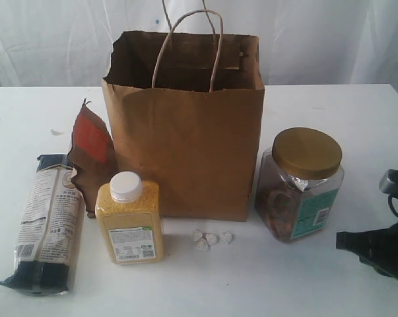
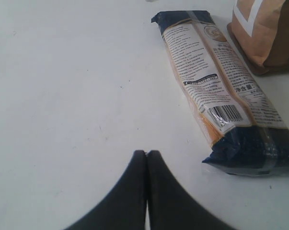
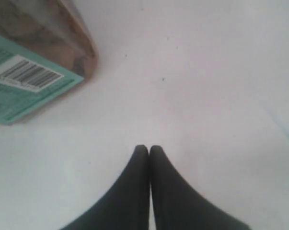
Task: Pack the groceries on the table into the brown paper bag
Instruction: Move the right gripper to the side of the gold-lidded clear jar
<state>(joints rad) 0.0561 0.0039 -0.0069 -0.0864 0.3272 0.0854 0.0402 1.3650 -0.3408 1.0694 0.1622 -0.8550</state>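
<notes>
- The brown paper bag (image 1: 185,152) stands upright and open-mouthed, with groceries ringed around its front, likely so that either arm can reach them.
- The long noodle packet (image 1: 47,224) and brown-red pouch (image 1: 90,158) sit to its left, and the gold-lidded jar (image 1: 299,185) to its right. The yellow-grain bottle (image 1: 129,221) and tiny white lumps (image 1: 210,239) are in front.
- The left gripper (image 2: 146,153) is pinched closed and empty, near the packet's end.
- The right gripper (image 3: 149,148) is likewise closed on nothing, near the jar.
- The bag's inside is hidden; probably nothing is packed yet.
- The white table (image 1: 331,112) is faintly marked, with a pale curtain (image 1: 53,39) behind.
</notes>
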